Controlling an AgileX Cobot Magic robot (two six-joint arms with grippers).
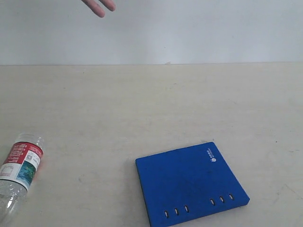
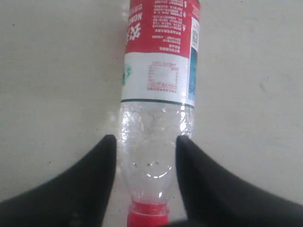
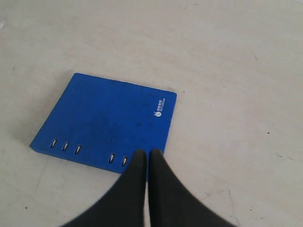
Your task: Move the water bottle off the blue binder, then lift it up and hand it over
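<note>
Above the clear shoulder of the water bottle [image 2: 158, 71], just beside its red cap [image 2: 147, 216], the left claw [image 2: 147, 142] has both fingers open and not yet touching the plastic, a slick, tapering part. The bottle lies on the worktop [image 1: 165, 104], well apart from the blue binder [image 3: 104, 118]. Lifted by the shoulder, the long body may swing down or slide out along the taper, and a hard squeeze may crumple the thin wall. The right claw [image 3: 144, 155] hangs closed and empty over the binder's slotted edge. Only the exterior view shows a person's hand [image 1: 100, 6] at the far side. Only the left wrist view shows the open fingers above the bottle.
</note>
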